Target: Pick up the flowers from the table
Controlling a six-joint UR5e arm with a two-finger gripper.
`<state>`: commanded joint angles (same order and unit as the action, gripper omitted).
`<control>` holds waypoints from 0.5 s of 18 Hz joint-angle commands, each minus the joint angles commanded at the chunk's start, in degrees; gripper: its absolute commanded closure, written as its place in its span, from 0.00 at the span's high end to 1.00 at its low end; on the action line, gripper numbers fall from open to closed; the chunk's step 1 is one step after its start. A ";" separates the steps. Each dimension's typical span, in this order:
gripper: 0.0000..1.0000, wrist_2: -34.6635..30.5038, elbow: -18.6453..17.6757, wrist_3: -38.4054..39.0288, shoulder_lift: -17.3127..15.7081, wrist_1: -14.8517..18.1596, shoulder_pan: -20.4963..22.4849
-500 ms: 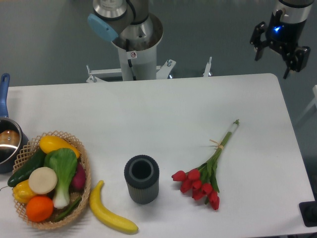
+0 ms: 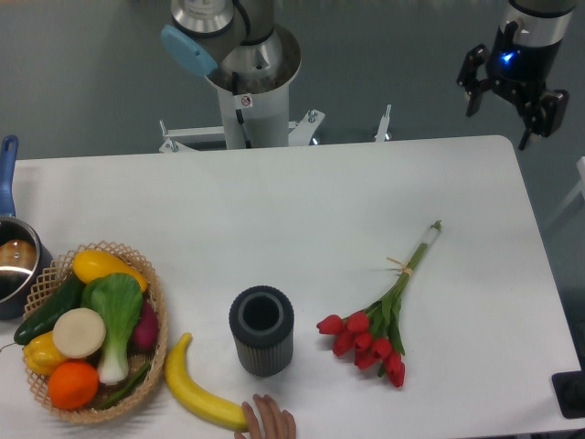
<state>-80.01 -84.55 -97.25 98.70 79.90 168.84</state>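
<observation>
1. Fixed camera, risks: the flowers [image 2: 377, 322] lie flat on the table [image 2: 311, 197], red heads toward the near edge, thin stems running up and away to the pale band. A grasp on the heads would likely crush them; a grasp on the stems, which lie right on the surface, could scrape the tabletop or let the bunch slip out.
2. Same view, clutter: a dark ribbed cup [image 2: 261, 329] stands just beside the tulip heads, so a wide descent there could knock it. A human hand [image 2: 267, 422] shows at the near edge touching the banana [image 2: 205, 390]; it is close to the work area, and an arm sweep could meet it.
3. Same view, fingers: the gripper [image 2: 510, 103] hangs well apart from the flowers, beyond the far right corner. Its two fingers are spread, holding and touching nothing.
</observation>
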 joint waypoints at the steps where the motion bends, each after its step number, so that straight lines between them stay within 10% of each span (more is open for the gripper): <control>1: 1.00 3.16 -0.09 3.95 0.17 -0.53 0.17; 5: 1.00 5.13 -2.54 8.91 0.44 -4.12 -0.17; 9: 1.00 9.52 -8.43 17.16 0.44 -14.92 -0.97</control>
<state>-70.49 -92.98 -80.08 99.14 64.98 167.87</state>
